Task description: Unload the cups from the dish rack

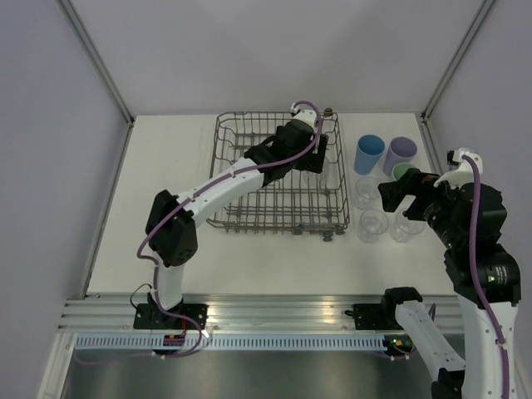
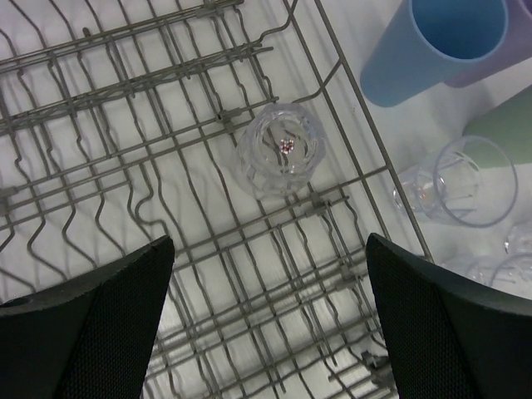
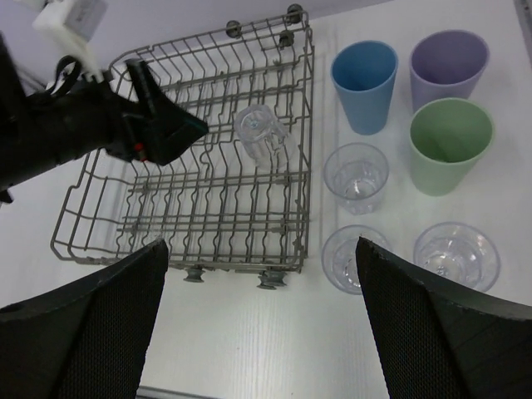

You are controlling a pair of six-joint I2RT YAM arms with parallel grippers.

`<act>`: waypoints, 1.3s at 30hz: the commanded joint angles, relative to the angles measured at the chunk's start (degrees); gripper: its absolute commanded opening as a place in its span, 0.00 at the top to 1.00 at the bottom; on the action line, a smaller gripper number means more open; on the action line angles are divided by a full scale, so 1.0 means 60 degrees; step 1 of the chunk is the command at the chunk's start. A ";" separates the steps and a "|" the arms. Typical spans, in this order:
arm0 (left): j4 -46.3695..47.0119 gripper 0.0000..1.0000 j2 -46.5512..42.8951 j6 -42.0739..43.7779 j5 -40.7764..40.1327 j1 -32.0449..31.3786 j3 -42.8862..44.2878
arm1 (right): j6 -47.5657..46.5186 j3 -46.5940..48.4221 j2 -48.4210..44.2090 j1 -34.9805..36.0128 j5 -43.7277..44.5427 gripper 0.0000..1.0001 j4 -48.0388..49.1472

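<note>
Bolted along the near edge of the white table (image 1: 125, 249), the two arm bases (image 1: 170, 320) are entered first, one left and one right. Right gripper (image 3: 259, 243): held above the right side of the table, fingers (image 3: 83, 332) spread wide, nothing between them and nothing touched. Near row, right of the dish rack (image 3: 216, 208): two clear cups (image 3: 349, 256), upright, side by side and apart from each other. Middle row: a third clear cup (image 3: 356, 174) on the left and the light green cup (image 3: 451, 137) on the right, both upright. Far row: the blue cup (image 3: 364, 79) on the left and the lavender cup (image 3: 449, 58) on the right, both with mouths up. All six are stood on the table outside the rack, the left-hand ones just beside its right wall. Dish rack: grey wire with upright tines and small wheels (image 3: 270, 280) under its near edge, set on the middle of the table. Left gripper (image 2: 268, 241): held over the far right part of the rack and pointed down, fingers (image 2: 100, 332) spread wide and closed on nothing. One clear tumbler (image 2: 281, 150) is recorded inside the rack, near the right wall toward the far end. It rests among the wires, apparently with its base turned up. It lies below and just beyond the left fingertips and is not touched by them.
</note>
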 commanded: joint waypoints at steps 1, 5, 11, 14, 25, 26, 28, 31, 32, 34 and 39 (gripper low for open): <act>0.0083 0.00 0.1120 0.0687 -0.0294 -0.0044 0.1219 | 0.0029 -0.0354 0.0234 0.0323 -0.0306 0.02 0.0216; 0.0068 0.00 0.2147 0.0644 -0.0132 -0.0044 0.2318 | 0.0264 -0.0617 0.0058 0.0411 -0.0950 0.02 0.0450; 0.0112 0.00 0.3216 0.1111 -0.0074 -0.0073 0.3271 | 0.0235 -0.0749 -0.0030 0.0630 -0.1170 0.02 0.0494; 0.0317 0.00 0.3524 0.1375 -0.0147 -0.0102 0.3404 | 0.0249 -0.0867 -0.0206 0.0645 -0.1361 0.02 0.0626; 0.0523 0.00 0.4609 0.2035 -0.0323 -0.0102 0.4136 | 0.0249 -0.0911 -0.0221 0.0748 -0.1479 0.02 0.0553; 0.0523 0.00 0.4653 0.2079 -0.0323 -0.0102 0.4180 | 0.0249 -0.0926 -0.0250 0.0748 -0.1479 0.02 0.0553; 0.0566 0.00 0.4799 0.2094 -0.0294 -0.0102 0.4224 | 0.0234 -0.0955 -0.0294 0.0748 -0.1435 0.02 0.0553; 0.0611 0.01 0.4975 0.2152 -0.0162 -0.0102 0.4298 | 0.0205 -0.0940 -0.0280 0.0763 -0.1391 0.02 0.0553; 0.0611 0.02 0.5019 0.2181 -0.0118 -0.0102 0.4312 | 0.0205 -0.0940 -0.0265 0.0777 -0.1376 0.02 0.0539; 0.0625 0.07 0.5078 0.2167 -0.0074 -0.0102 0.4312 | 0.0176 -0.0998 -0.0279 0.0777 -0.1333 0.02 0.0553; 0.0669 0.29 0.5078 0.2254 0.0014 -0.0102 0.4312 | 0.0132 -0.1145 -0.0265 0.0821 -0.1274 0.02 0.0597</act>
